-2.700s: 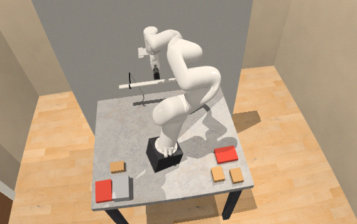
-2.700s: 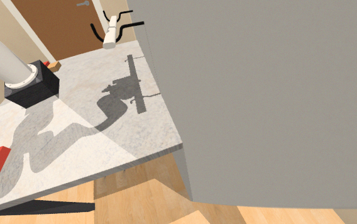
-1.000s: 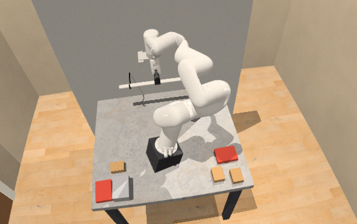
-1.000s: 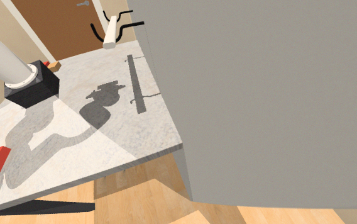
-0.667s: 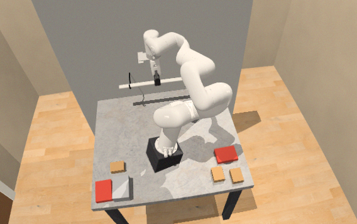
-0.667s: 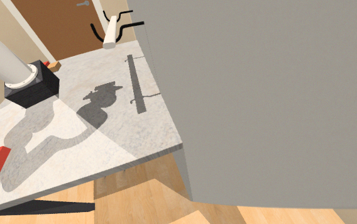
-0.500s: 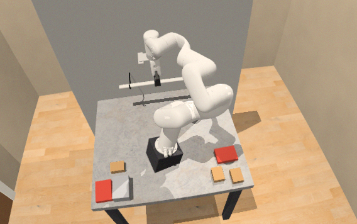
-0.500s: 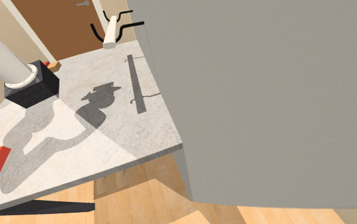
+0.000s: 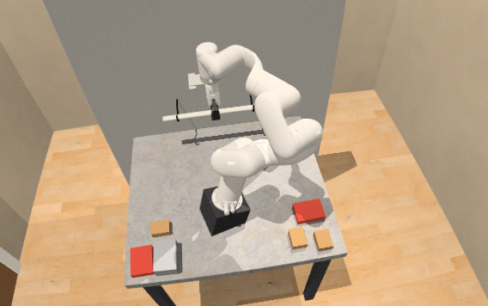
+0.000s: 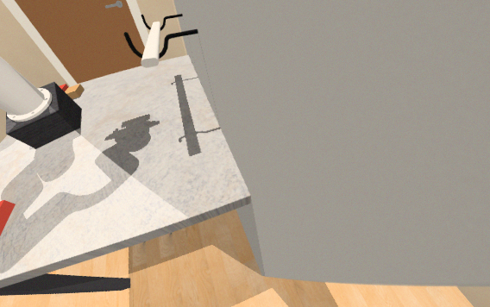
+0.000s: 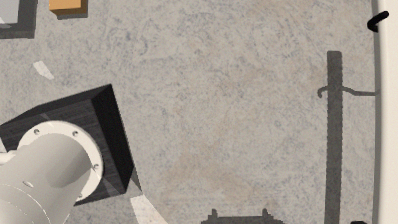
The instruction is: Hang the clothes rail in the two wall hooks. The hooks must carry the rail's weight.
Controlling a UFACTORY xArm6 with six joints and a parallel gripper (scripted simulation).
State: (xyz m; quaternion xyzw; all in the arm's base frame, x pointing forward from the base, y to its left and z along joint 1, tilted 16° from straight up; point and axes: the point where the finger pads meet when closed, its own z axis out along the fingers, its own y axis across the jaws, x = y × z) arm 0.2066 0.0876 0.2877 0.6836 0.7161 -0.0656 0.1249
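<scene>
The white clothes rail (image 9: 208,113) lies level across the two black wall hooks, the left hook (image 9: 177,105) and the right hook (image 9: 252,103), on the grey wall above the table's far edge. In the exterior view the rail's end (image 10: 152,43) sits in the curved hooks (image 10: 135,46). My gripper (image 9: 215,113) is open and empty, close to the rail's middle, on the table side of it. In the wrist view only a sliver of the rail (image 11: 389,110) and one hook tip (image 11: 376,21) show at the right edge; one of my fingertips just shows at the bottom edge there.
The grey wall panel (image 9: 172,52) stands right behind the rail. The arm's black base (image 9: 224,211) is mid-table. Red blocks (image 9: 308,211) (image 9: 142,260), orange blocks (image 9: 161,228) (image 9: 297,237) (image 9: 323,239) and a grey block (image 9: 165,256) lie near the table's front.
</scene>
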